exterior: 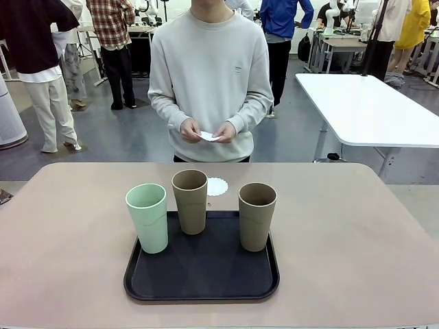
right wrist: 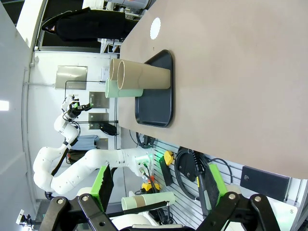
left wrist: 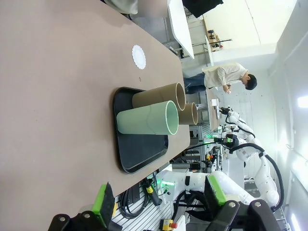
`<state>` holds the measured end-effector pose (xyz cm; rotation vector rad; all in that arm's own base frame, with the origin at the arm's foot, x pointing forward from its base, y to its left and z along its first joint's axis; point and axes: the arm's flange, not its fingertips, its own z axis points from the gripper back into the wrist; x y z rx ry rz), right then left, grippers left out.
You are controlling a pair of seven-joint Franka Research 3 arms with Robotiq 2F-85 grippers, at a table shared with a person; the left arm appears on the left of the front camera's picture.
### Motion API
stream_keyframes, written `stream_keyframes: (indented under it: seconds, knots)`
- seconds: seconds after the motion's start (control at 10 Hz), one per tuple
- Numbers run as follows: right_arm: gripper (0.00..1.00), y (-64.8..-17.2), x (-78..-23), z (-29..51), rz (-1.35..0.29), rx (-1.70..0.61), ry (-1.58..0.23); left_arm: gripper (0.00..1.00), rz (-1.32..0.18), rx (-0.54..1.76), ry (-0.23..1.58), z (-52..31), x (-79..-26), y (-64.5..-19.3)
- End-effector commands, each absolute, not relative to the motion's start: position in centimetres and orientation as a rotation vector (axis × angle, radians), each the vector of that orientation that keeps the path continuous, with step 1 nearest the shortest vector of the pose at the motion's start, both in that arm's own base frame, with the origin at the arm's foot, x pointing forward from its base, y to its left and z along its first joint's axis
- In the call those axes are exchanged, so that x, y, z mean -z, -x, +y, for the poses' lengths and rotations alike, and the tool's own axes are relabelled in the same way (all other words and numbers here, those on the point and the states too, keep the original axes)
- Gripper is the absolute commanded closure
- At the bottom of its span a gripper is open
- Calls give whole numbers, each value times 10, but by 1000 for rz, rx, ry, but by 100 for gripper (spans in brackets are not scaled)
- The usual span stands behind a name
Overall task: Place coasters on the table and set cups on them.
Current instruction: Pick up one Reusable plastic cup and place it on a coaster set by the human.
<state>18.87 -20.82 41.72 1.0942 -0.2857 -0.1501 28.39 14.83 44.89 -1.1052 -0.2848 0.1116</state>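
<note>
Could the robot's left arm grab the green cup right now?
Probably yes: the green cup stands on the tray's left side, with nothing between it and the open left gripper; the brown cups stand beyond it.

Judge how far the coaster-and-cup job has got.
Done: one coaster lies on the table beyond the black tray. In hand: the person's hand holds white paper, likely another coaster. Left: the mint cup, the middle brown cup and the right brown cup stand on the tray, none on a coaster.
</note>
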Motion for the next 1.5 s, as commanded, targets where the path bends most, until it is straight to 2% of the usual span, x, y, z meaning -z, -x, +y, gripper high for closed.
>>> stream_keyframes:
  seconds: [0.0,0.4,0.5,0.6,0.7,0.8,1.1,1.4]
  knots:
    - [0,-190,-418,-208,-293,149,-1102,0,-296,-94,1118,148,-447,-284]
    - [0,-189,-417,-208,-286,150,-1094,0,-296,-94,1118,148,-447,-284]
    - [0,-200,-441,-208,-375,39,-1053,0,-296,-94,1118,148,-447,-284]
    - [0,-213,-472,-187,-452,-191,-946,0,-296,-94,1118,148,-447,-284]
    - [0,-230,-492,-164,-397,-443,-827,0,-296,-94,1118,148,-447,-284]
    - [0,-253,-507,-143,-393,-546,-742,0,-296,-94,1118,148,-447,-284]
    - [0,-297,-510,-50,-291,-855,-492,0,-296,-94,1118,148,-447,-284]
    - [0,-296,-496,18,-369,-1023,-434,0,-296,-94,1118,148,-447,-284]
